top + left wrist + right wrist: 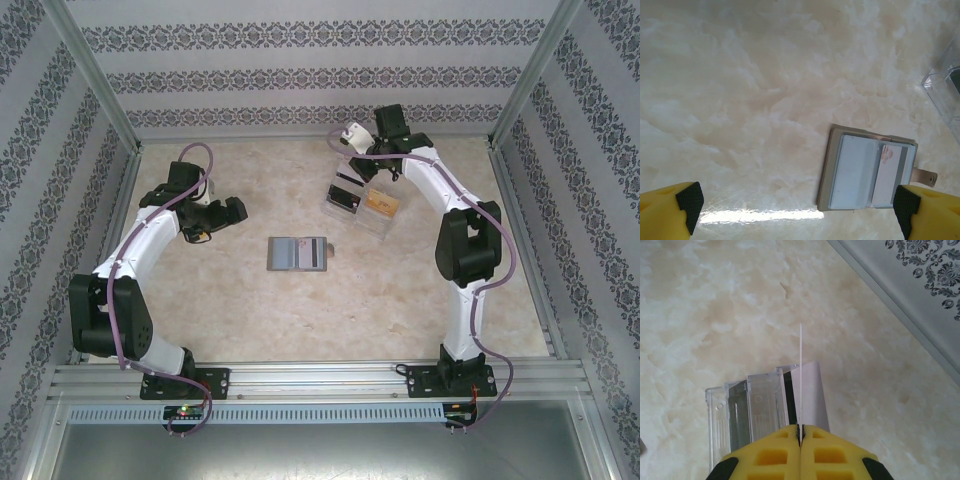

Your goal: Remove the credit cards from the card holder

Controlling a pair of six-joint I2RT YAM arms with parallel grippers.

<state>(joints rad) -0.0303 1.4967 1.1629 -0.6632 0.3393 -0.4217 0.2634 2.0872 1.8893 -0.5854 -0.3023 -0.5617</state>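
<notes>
In your left wrist view the right edge cuts off the clear tray, and a pad of the left gripper covers the card holder's near right corner. In your right wrist view the white card pinched by the right gripper stands edge-on, its face unreadable. The yellow fingers hide the tray's near end. From above, the credit cards in the tray are too small to count.

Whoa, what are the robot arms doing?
The right end effector is pinched shut on a thin white card, holding it edge-on over the clear tray. The grey card holder lies open mid-table with cards inside. The left end effector hangs open near it, holding nothing.
</notes>
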